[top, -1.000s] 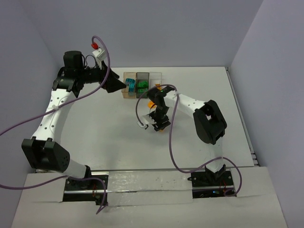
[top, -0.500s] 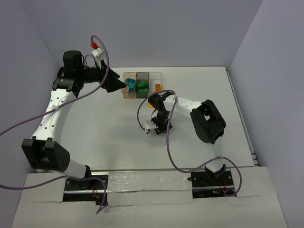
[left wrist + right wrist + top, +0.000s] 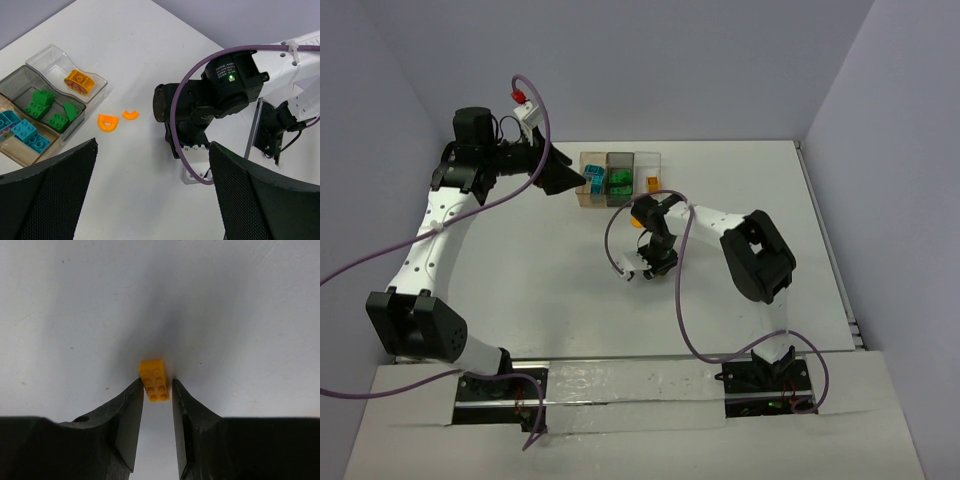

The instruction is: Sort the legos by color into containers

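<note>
A small orange lego brick (image 3: 154, 381) lies on the white table between the fingertips of my right gripper (image 3: 158, 382). The jaws stand narrowly open around it: the left finger touches it and a thin gap shows at the right one. This gripper points down at the table (image 3: 645, 265). My left gripper (image 3: 565, 178) is wide open and empty, held up beside the containers (image 3: 620, 155). The tinted box holds teal bricks (image 3: 22, 132), the grey box green ones (image 3: 42, 102), the clear box an orange piece (image 3: 79, 82).
Two orange arch pieces (image 3: 107, 122) (image 3: 131, 115) lie on the table between the clear box and the right gripper (image 3: 192, 150). Purple cables loop over both arms. Walls close off the table at the back and sides.
My right gripper has moved a little left and toward the near edge, low over the table. My left arm has not moved.
</note>
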Robot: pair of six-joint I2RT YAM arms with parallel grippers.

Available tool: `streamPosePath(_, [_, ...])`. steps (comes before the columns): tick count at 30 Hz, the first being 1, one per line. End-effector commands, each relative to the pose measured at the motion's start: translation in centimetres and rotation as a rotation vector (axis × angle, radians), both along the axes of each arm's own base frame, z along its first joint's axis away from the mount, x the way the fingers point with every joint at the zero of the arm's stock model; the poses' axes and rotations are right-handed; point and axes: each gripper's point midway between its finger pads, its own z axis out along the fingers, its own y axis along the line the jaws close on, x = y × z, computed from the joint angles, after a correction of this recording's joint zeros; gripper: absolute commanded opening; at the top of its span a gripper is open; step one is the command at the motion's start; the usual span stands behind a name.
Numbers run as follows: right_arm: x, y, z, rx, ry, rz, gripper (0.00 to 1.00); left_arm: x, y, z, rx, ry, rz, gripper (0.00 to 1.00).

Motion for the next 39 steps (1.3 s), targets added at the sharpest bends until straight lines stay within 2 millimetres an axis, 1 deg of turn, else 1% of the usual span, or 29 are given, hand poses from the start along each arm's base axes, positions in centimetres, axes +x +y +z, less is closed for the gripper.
streamPosePath(1, [-0.1,-0.1,-1.2,-0.015,-0.026,-0.010,0.37,0.1,0.0,1.4,-0.016,-0.054,-0.011,0.99])
streamPosePath(3, [-0.3,-0.4,-1.4,-0.026,-0.029,-0.008,0.38,0.2,0.0,1.3,-0.014,-0.052,-0.008,0.99])
streamPosePath(5, [-0.6,-0.5,-1.5,-0.032,-0.030,-0.004,0.40,0.3,-0.1,1.3,-0.014,-0.049,-0.011,0.99])
streamPosePath(8, [-0.8,-0.6,-1.3,-0.035,-0.025,0.002,0.42,0.4,-0.1,1.4,-0.018,-0.048,-0.011,0.99])
streamPosePath(11, [-0.9,-0.3,-1.0,-0.031,-0.027,0.003,0.48,0.4,-0.1,1.5,-0.019,-0.047,-0.007,0.99])
streamPosePath(13, [-0.8,0.1,-0.8,-0.020,-0.030,0.000,0.46,0.4,-0.1,1.6,-0.019,-0.049,-0.004,0.99])
streamPosePath(14, [-0.7,0.3,-0.6,-0.016,-0.029,-0.003,0.44,0.4,-0.1,1.5,-0.019,-0.046,-0.002,0.99])
streamPosePath(17, [-0.7,0.8,-0.4,-0.013,-0.028,-0.013,0.29,0.5,0.0,1.3,-0.012,-0.045,0.005,0.99])
streamPosePath(20, [-0.9,1.2,-0.2,-0.004,-0.037,-0.021,0.11,0.5,0.1,1.3,-0.006,-0.049,0.008,0.99])
streamPosePath(21, [-0.9,1.4,0.0,-0.001,-0.040,-0.038,0.02,0.5,0.1,1.4,-0.004,-0.053,0.011,0.99])
streamPosePath(22, [-1.0,1.5,0.2,0.003,-0.034,-0.057,0.00,0.5,0.2,1.4,-0.003,-0.056,0.014,0.99])
streamPosePath(24, [-1.1,1.9,0.9,0.014,-0.025,-0.100,0.00,0.5,0.2,1.5,-0.002,-0.058,0.018,0.99])
streamPosePath(26, [-1.2,2.8,2.8,0.066,0.002,-0.178,0.00,0.5,0.3,1.8,-0.003,-0.071,0.031,0.99])
streamPosePath(27, [-0.9,3.3,4.0,0.094,0.008,-0.228,0.00,0.5,0.5,2.0,-0.003,-0.077,0.042,0.99])
streamPosePath(29, [0.6,4.7,7.2,0.185,0.031,-0.389,0.00,0.8,0.8,2.4,-0.011,-0.068,0.082,0.99])
streamPosePath(30, [1.8,5.7,9.1,0.247,0.033,-0.449,0.00,1.0,1.0,2.3,-0.010,-0.065,0.100,0.99])
streamPosePath(31, [3.1,5.7,10.5,0.282,0.054,-0.567,0.00,1.0,1.1,2.4,-0.010,-0.068,0.110,0.99])
streamPosePath(32, [3.5,5.6,10.6,0.290,0.076,-0.612,0.00,1.0,1.1,2.7,-0.014,-0.075,0.113,0.99])
streamPosePath(33, [4.9,5.6,11.5,0.319,0.085,-0.696,0.00,1.0,1.3,3.0,-0.023,-0.080,0.124,0.99])
streamPosePath(34, [7.0,5.3,13.1,0.365,0.092,-0.821,0.00,1.0,1.5,3.3,-0.035,-0.084,0.140,0.99])
streamPosePath(35, [7.7,5.8,13.8,0.390,0.096,-0.873,0.00,1.0,1.7,3.2,-0.034,-0.081,0.146,0.99])
streamPosePath(36, [9.6,4.6,14.6,0.423,0.094,-0.953,0.00,1.2,1.9,3.3,-0.043,-0.076,0.164,0.99])
streamPosePath(37, [11.9,3.9,16.1,0.491,0.100,-1.069,0.00,1.7,2.1,3.6,-0.061,-0.070,0.202,0.99])
streamPosePath(39, [15.0,2.8,17.9,0.582,0.072,-1.213,0.00,2.3,2.4,3.6,-0.076,-0.049,0.247,0.99])
